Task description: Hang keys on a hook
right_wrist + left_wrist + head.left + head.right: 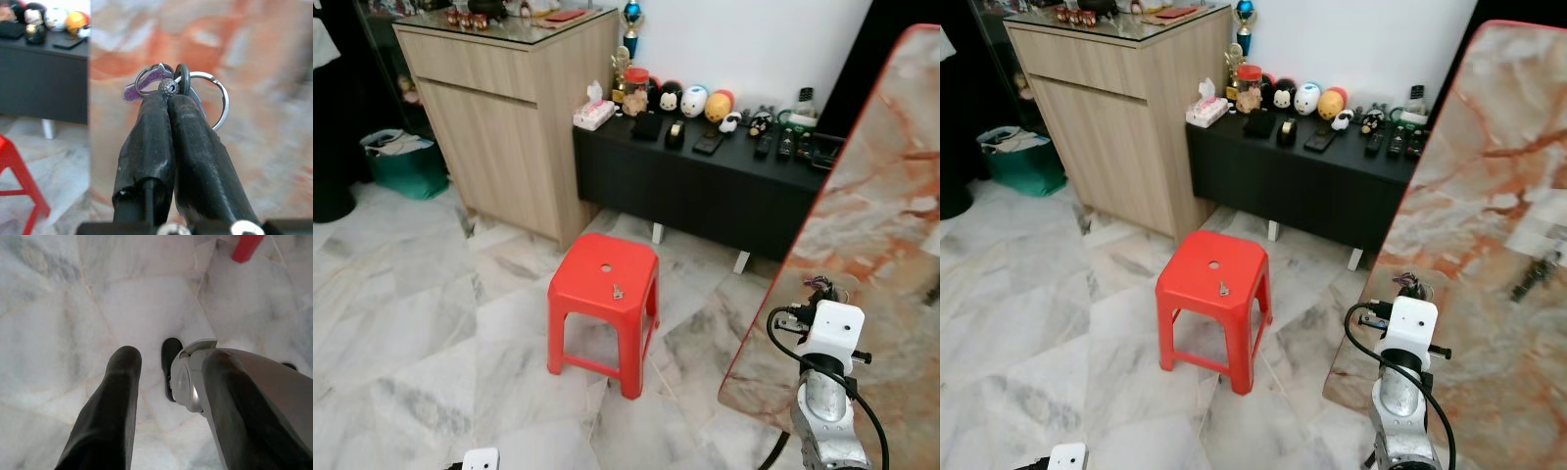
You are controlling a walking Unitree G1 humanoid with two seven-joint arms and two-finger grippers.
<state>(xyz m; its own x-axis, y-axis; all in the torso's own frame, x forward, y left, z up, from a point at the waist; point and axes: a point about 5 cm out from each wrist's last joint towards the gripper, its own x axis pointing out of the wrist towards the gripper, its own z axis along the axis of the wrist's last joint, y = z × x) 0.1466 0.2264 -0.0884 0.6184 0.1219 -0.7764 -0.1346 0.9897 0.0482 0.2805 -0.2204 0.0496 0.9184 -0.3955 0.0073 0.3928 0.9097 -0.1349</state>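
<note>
Right gripper (168,95) raised in front of a tilted marble-patterned slab (891,196). Its two black fingers (146,142) were pressed together, pinching the keys (183,88) at the very tips. The key ring and a purple key fanned out just beyond the fingertips, ring looping past one side, purple key past the other. A dark hook-like fitting (1535,277) sat on the slab's face, well apart from the right arm.

Left gripper (164,377) hung low over the marble floor (58,323), fingers spread apart, holding nothing.

A small single key (618,291) lay on the red stool (604,264), near the seat's centre hole. Black bench (705,181) with toys stood behind.
</note>
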